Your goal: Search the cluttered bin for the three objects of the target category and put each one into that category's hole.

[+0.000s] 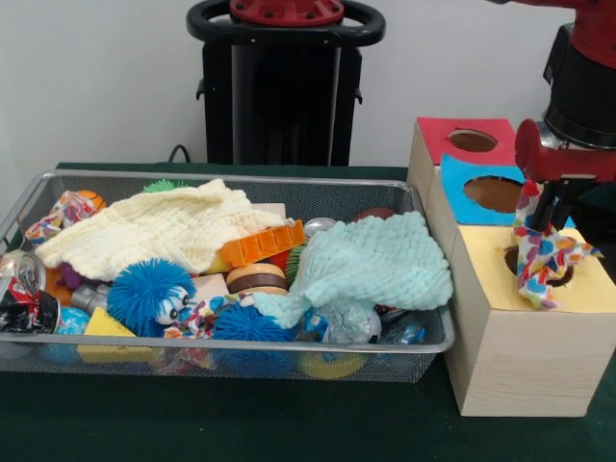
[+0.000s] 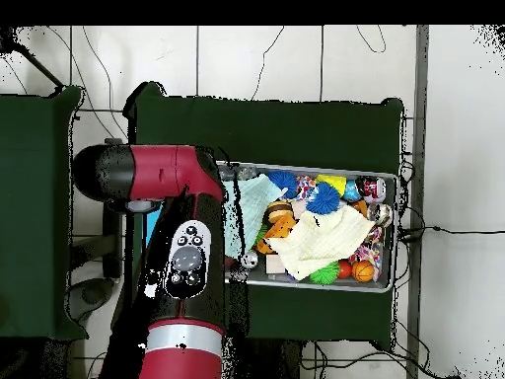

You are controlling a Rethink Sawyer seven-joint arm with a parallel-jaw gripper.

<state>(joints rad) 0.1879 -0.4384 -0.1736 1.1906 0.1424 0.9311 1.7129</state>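
Cloth (image 1: pixel 541 258), polka-dotted, hangs pinched in our gripper (image 1: pixel 542 223) right over the hole (image 1: pixel 535 266) in the yellow box (image 1: pixel 534 322), tail draped across the rim, so letting go should drop it through.

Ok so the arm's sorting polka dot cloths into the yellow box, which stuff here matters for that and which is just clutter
Belongs to the job:
- gripper holding a polka dot cloth over the yellow box's hole
- another polka dot cloth at the bin's end

Just lying about:
- pale yellow knitted cloth
- mint-green knitted cloth
- blue spiky ball
- orange plastic piece
- crushed can
- red hole and blue hole
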